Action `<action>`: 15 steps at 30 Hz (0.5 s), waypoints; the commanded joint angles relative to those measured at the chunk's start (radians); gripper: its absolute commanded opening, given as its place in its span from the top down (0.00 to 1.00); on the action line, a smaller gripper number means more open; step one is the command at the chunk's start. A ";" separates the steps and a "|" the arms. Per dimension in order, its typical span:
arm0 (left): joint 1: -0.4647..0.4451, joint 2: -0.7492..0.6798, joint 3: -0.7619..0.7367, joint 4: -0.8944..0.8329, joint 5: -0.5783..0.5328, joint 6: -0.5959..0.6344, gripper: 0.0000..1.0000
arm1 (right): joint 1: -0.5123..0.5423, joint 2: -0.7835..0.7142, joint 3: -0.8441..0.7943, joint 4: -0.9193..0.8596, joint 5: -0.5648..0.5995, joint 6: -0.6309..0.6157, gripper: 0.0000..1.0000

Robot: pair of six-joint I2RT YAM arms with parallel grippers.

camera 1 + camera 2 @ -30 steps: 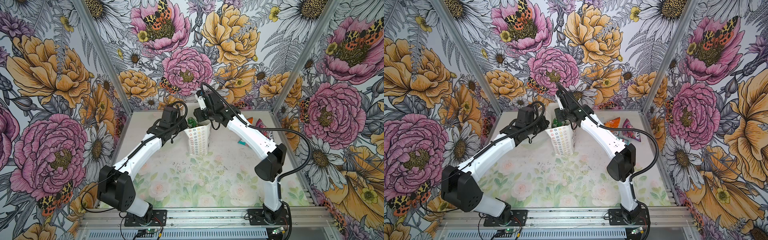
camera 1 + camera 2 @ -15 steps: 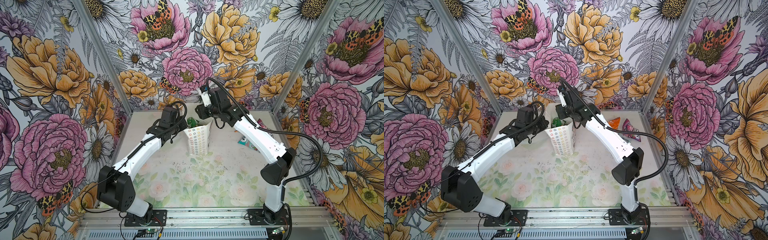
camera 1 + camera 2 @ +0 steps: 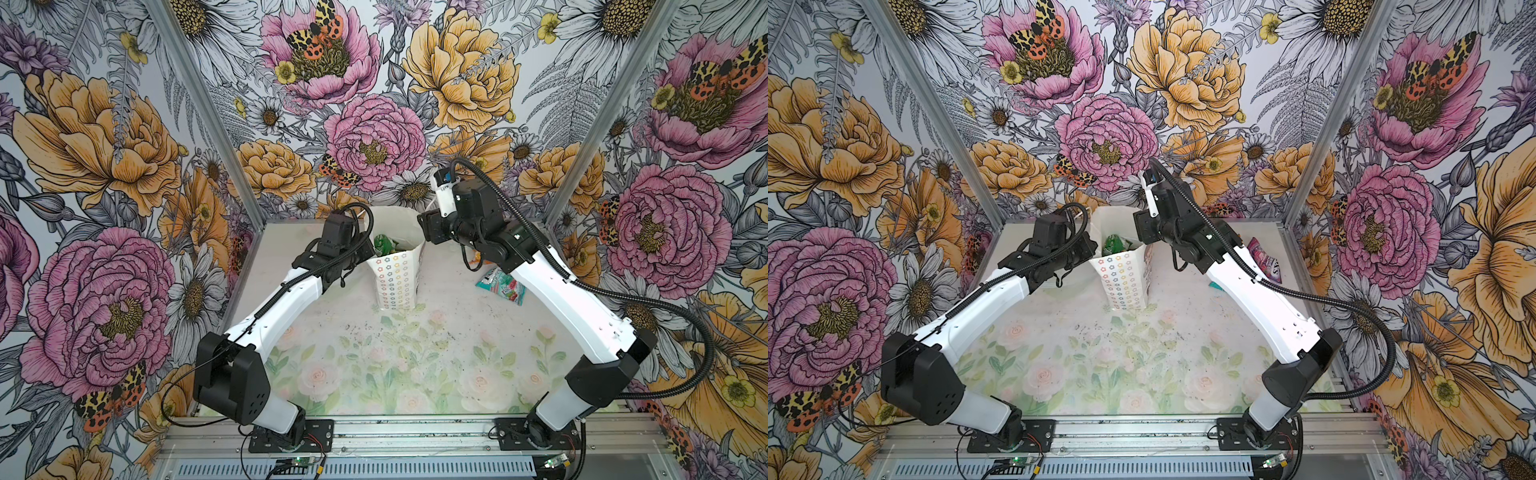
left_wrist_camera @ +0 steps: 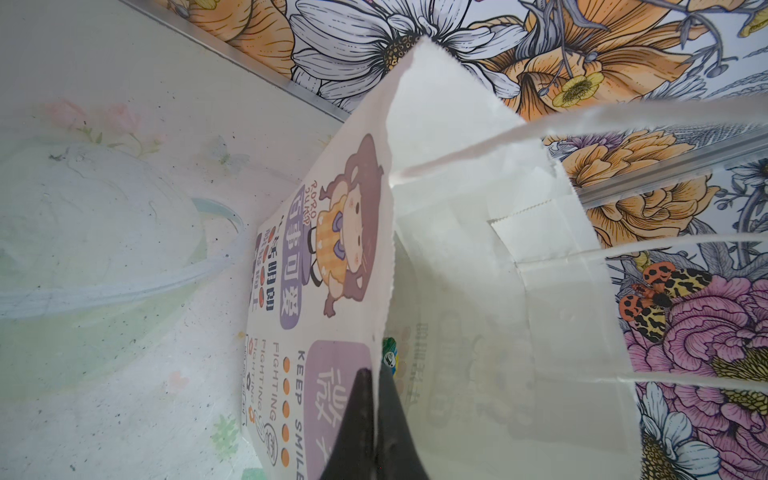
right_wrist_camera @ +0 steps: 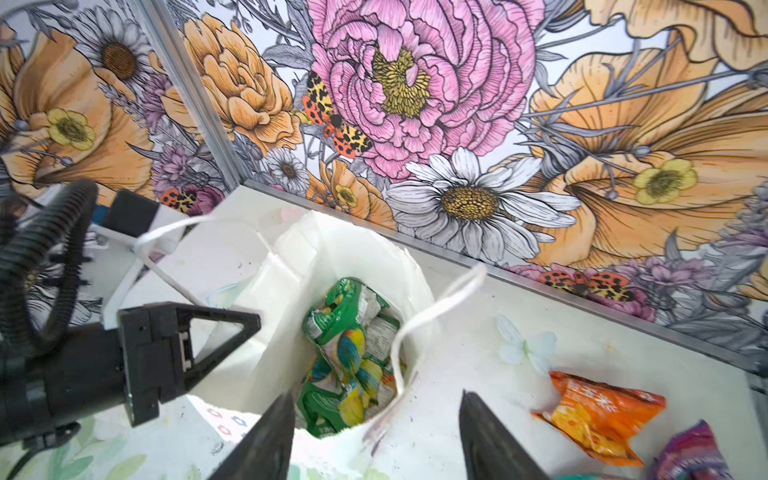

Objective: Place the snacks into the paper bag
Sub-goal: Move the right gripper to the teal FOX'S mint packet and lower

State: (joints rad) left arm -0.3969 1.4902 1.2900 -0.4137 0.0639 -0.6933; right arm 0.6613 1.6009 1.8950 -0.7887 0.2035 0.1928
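Floral-walled cell, flower-print table (image 3: 415, 374). We log the paper bag (image 3: 397, 274) upright at far centre, green snacks (image 5: 349, 345) inside. The left gripper (image 4: 376, 374) pinches its left rim. The right gripper (image 5: 374, 415) is spread and empty over the right rim. An orange packet (image 5: 598, 415) lies on the table to the right.

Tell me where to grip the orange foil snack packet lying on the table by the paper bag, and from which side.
Come straight down from above: the orange crinkly foil packet lies flat on the table, leaving no gap to slip under. Pinch across its puffed, creased middle, probably keeping to the half away from the purple foil packet close beside it.
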 commanded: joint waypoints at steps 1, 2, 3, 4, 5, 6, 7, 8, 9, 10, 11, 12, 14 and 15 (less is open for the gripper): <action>0.012 -0.038 -0.011 0.041 0.016 -0.003 1.00 | -0.006 -0.057 -0.071 0.010 0.113 0.013 0.33; 0.012 -0.037 -0.010 0.041 0.018 -0.003 1.00 | -0.012 -0.074 -0.096 0.010 0.129 0.027 0.33; 0.013 -0.035 -0.009 0.043 0.017 -0.003 1.00 | -0.019 -0.091 -0.123 0.011 0.139 0.043 0.32; 0.015 -0.034 -0.010 0.042 0.019 -0.003 1.00 | -0.026 -0.105 -0.144 0.011 0.144 0.060 0.31; 0.013 -0.034 -0.010 0.043 0.020 -0.003 1.00 | -0.037 -0.120 -0.166 0.011 0.150 0.080 0.31; 0.013 -0.033 -0.010 0.044 0.022 -0.004 1.00 | -0.047 -0.132 -0.184 0.011 0.156 0.099 0.31; 0.013 -0.032 -0.011 0.045 0.023 -0.005 1.00 | -0.063 -0.146 -0.205 0.011 0.160 0.125 0.31; 0.013 -0.031 -0.009 0.046 0.023 -0.005 1.00 | -0.080 -0.160 -0.226 0.011 0.163 0.152 0.30; 0.013 -0.029 -0.009 0.047 0.025 -0.005 1.00 | -0.095 -0.173 -0.246 0.011 0.166 0.180 0.29; 0.013 -0.027 -0.008 0.049 0.027 -0.005 1.00 | -0.118 -0.189 -0.270 0.011 0.171 0.215 0.25; 0.014 -0.026 -0.009 0.049 0.029 -0.006 1.00 | -0.143 -0.207 -0.295 0.011 0.177 0.253 0.21; 0.013 -0.026 -0.009 0.049 0.030 -0.005 1.00 | -0.165 -0.222 -0.318 0.011 0.182 0.285 0.18; 0.013 -0.024 -0.009 0.049 0.030 -0.005 1.00 | -0.219 -0.254 -0.372 0.011 0.190 0.355 0.10; 0.013 -0.023 -0.011 0.049 0.030 -0.006 1.00 | -0.243 -0.266 -0.394 0.012 0.190 0.381 0.08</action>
State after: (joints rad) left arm -0.3943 1.4868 1.2861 -0.4129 0.0734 -0.6933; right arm 0.4648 1.3857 1.5402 -0.7807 0.3527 0.4370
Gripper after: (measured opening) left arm 0.052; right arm 0.903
